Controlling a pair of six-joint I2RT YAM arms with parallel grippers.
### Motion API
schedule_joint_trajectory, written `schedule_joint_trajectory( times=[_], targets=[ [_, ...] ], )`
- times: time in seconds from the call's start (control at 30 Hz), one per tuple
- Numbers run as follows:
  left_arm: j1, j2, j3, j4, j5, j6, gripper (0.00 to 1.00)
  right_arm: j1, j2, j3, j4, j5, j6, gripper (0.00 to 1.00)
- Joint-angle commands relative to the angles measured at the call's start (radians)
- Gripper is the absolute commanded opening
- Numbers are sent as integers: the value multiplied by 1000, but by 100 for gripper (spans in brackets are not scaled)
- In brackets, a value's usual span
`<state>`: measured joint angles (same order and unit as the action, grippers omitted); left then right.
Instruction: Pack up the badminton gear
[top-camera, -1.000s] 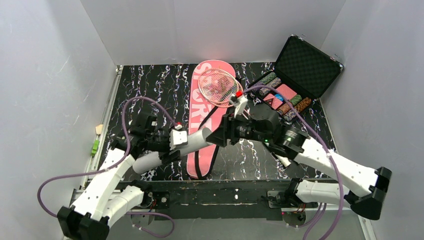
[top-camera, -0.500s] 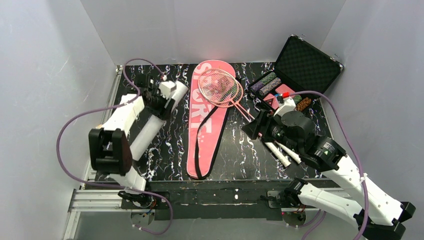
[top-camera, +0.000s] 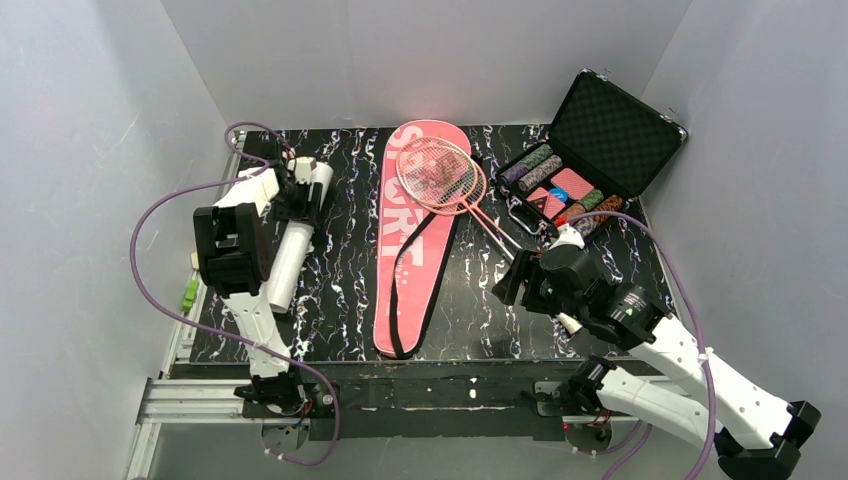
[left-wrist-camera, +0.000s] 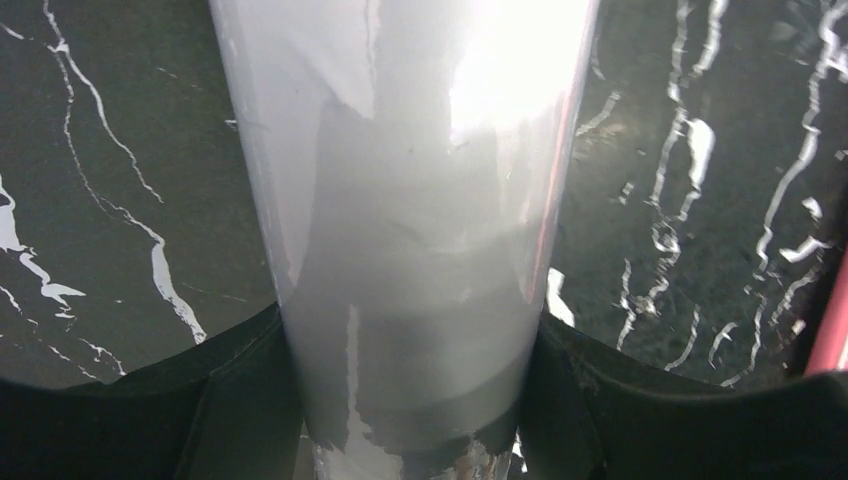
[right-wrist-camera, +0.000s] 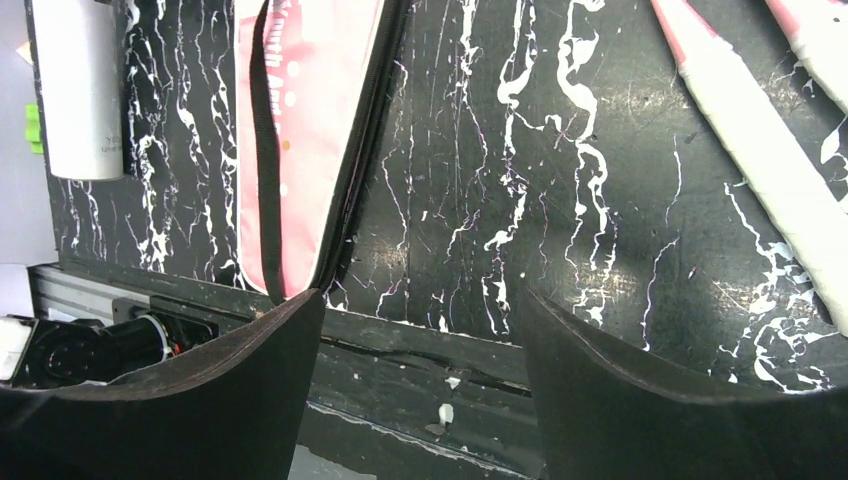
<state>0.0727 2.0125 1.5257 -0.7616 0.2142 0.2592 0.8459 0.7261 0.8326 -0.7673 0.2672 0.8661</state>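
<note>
Seen from above, the left claw (top-camera: 300, 193) was at the far left of the black marbled worktop (top-camera: 470, 300), over the far end of the white cylindrical tube (top-camera: 285, 255), which lay flat near the left edge. Only the left wrist view showed the grip itself: both black fingers (left-wrist-camera: 230, 410) pressed on the sides of the tube, so this claw was closed around it. The long pink bag with a black strap (top-camera: 405, 250) lay in the middle, and the heads of the two pink-framed rackets (top-camera: 440, 175) rested on its far end. The right claw (top-camera: 508, 280) hovered at the near right. Its own camera showed the jaws spread wide with nothing between, and the white handles (right-wrist-camera: 745, 125) on the worktop, mostly hidden from above by the arm. The black foam-lined case of coloured chips (top-camera: 600, 140) stood open at the far right
</note>
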Motion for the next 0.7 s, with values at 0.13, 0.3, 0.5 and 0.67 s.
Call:
schedule_joint_trajectory(
  times=[0.13,0.3,0.5,0.67],
  targets=[
    [8,40,50,71,16,-94,52,-2,54,45,-54,29,15,80],
    [8,14,34,81,18,-93,98,-4,101,104,-80,38,-14,81],
    [9,-143,80,13,79,-155,98,-25,164,167,-177,-11,2,85],
    [-14,-354,116,-44,155,-158,98,-33,118,158,-276,-136,68,85]
  ],
)
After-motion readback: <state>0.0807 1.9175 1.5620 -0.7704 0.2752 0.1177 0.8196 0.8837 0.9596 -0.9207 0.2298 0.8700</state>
